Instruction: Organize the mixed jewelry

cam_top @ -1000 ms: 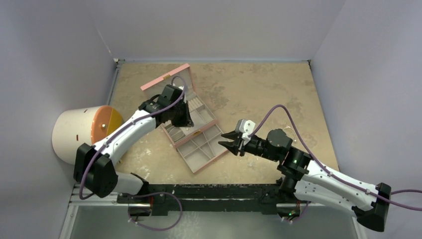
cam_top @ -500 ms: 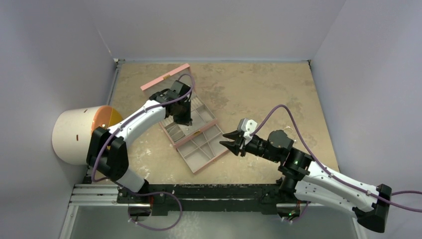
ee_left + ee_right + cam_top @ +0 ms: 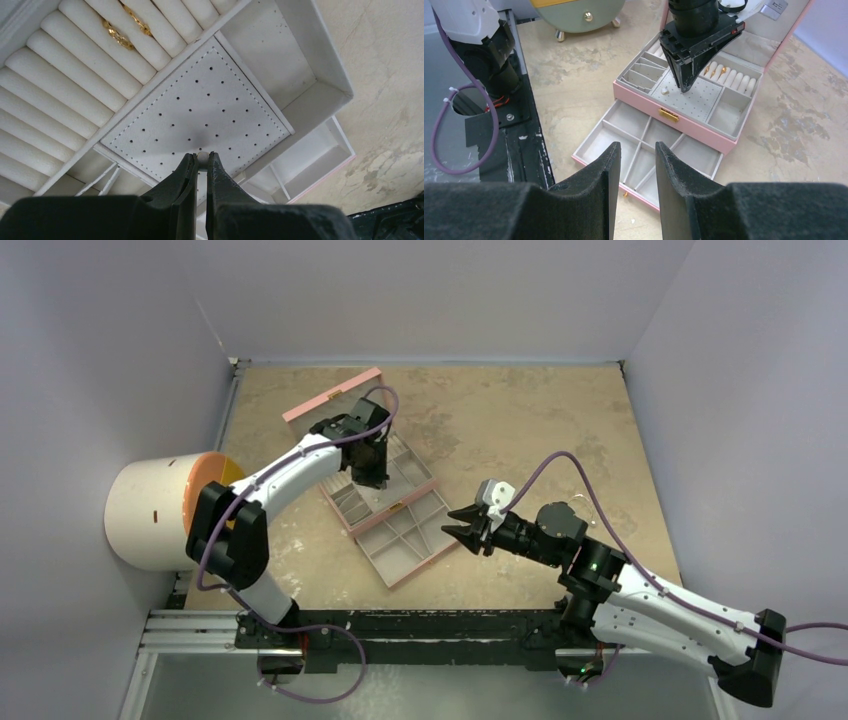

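Two tools: L tool [image 3: 201,162] pinches tiny pale stud [image 3: 203,156] over perforated pad [image 3: 200,110]; R tool [image 3: 637,150] part open, empty.

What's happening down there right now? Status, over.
Left gripper pinching a pale stud over the perforated pad. Right gripper open, hovering near the drawer. Gold rings in the roll slots. Nothing in the way.
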Controlling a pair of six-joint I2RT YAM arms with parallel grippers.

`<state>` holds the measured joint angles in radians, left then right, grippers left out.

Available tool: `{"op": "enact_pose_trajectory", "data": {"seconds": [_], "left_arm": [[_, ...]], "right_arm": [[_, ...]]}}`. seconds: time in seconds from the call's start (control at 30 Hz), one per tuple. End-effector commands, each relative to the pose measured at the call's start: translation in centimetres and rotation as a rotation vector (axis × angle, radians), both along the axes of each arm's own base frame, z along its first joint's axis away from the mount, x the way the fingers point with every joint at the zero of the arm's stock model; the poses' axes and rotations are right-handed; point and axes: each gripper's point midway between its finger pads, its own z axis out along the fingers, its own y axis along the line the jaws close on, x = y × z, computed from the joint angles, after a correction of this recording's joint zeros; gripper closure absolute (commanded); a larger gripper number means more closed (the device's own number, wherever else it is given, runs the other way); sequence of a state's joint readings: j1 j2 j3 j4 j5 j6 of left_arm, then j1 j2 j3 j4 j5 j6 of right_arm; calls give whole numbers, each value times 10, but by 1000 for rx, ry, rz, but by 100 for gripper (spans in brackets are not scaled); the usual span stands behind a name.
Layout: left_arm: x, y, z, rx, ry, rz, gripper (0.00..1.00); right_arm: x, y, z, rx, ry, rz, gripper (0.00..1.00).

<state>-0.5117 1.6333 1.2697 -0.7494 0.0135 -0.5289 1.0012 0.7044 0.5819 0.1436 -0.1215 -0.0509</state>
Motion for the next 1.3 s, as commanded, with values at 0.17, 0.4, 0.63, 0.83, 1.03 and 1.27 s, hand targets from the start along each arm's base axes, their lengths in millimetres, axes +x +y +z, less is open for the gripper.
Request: {"op": "enact_pose_trajectory", "data": {"seconds": [0.17,0.4,0.63,0.83,1.03,1.27], "left_arm": [[19,3,1,58,-52,-6,100],[19,2,-3,72,-45,-11,100],[17,2,-11,117,-37,-21,100],[17,2,-15,168,-42,-30,90],[15,1,-13,189,-55,-37,76],[16,0,-1,190,-87,-37,69]], "right_arm": [[3,-1,8,29,-2,-18,65],[3,1,8,22,-1,-15,65],[4,1,8,16,1,-17,63],[5,1,10,15,-1,-22,60],[6,-3,10,18,4,-41,56],[10,-11,4,-2,37,-93,54]]}}
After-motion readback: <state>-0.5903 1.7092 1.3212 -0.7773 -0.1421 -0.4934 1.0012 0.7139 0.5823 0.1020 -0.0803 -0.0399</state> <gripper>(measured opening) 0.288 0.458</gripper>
